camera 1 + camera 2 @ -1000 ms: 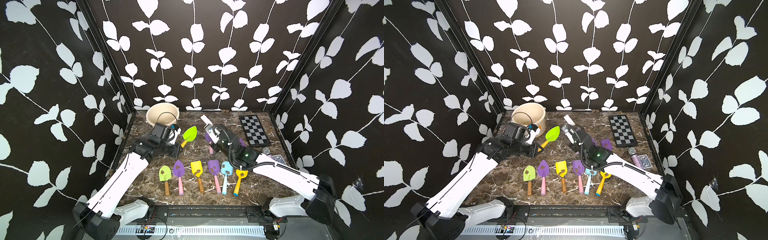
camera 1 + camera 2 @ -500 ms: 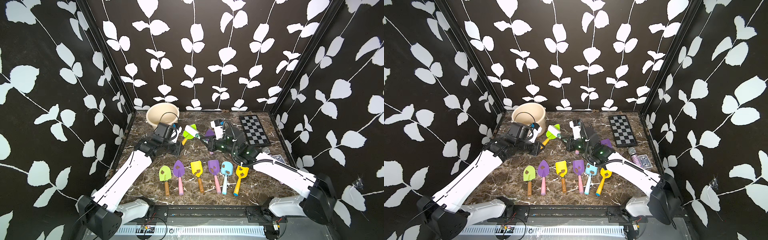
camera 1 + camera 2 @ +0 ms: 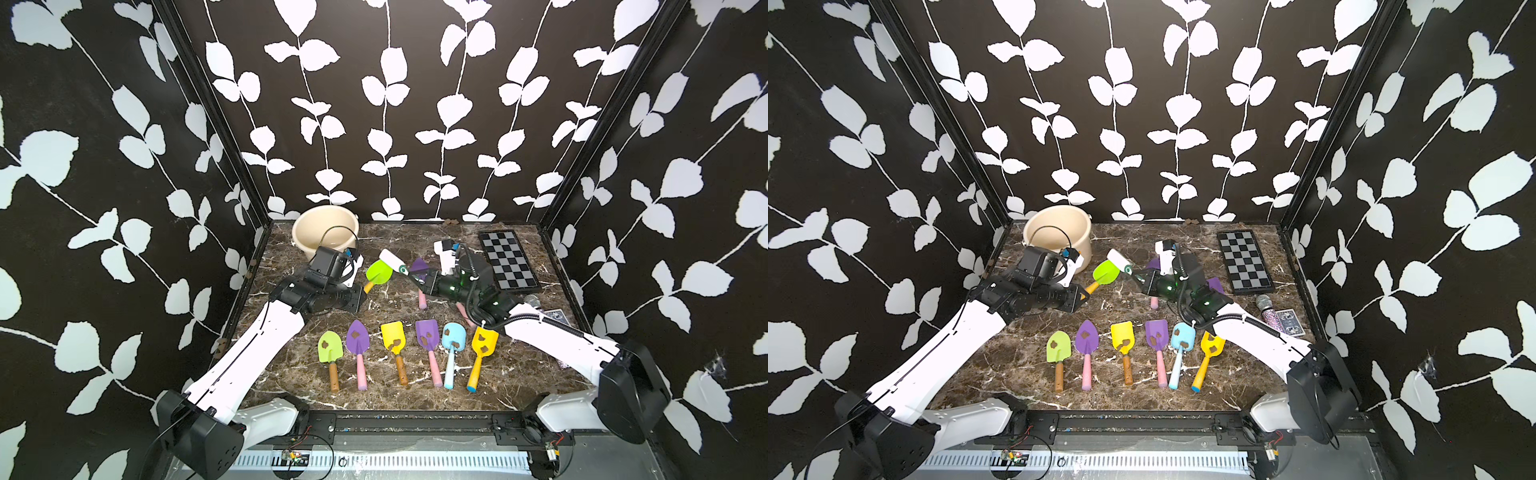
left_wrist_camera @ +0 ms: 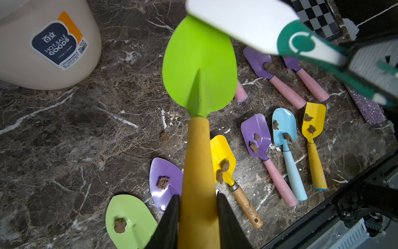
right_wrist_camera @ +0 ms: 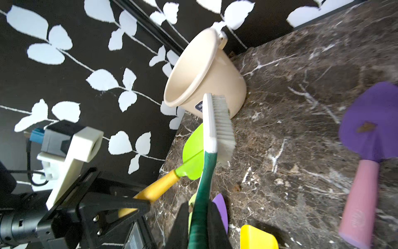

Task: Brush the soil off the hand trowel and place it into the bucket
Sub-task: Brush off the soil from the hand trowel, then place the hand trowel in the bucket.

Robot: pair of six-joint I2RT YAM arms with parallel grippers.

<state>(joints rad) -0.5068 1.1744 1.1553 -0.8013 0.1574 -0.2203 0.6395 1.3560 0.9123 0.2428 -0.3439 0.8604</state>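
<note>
My left gripper (image 4: 198, 198) is shut on the yellow handle of a lime-green hand trowel (image 4: 199, 64), held above the table with the blade pointing to the back. No soil shows on the blade's visible face. My right gripper (image 5: 199, 207) is shut on the green handle of a white brush (image 5: 217, 122). The brush head (image 3: 392, 261) is at the blade's (image 3: 379, 272) far tip; I cannot tell if they touch. The cream bucket (image 3: 305, 245) stands at the back left, just behind my left gripper (image 3: 359, 293). A soil clump (image 4: 164, 137) lies on the table.
Several coloured trowels (image 3: 392, 334) carrying soil lie in a row near the front edge. Two purple trowels with pink handles (image 3: 420, 270) lie under my right gripper (image 3: 419, 282). A chessboard (image 3: 507, 259), a glitter microphone (image 3: 532, 299) and a card deck (image 3: 555, 318) sit at the right.
My right arm has swung the brush leftward from the middle of the table to the green blade. The left gripper keeps the trowel in nearly the same place.
</note>
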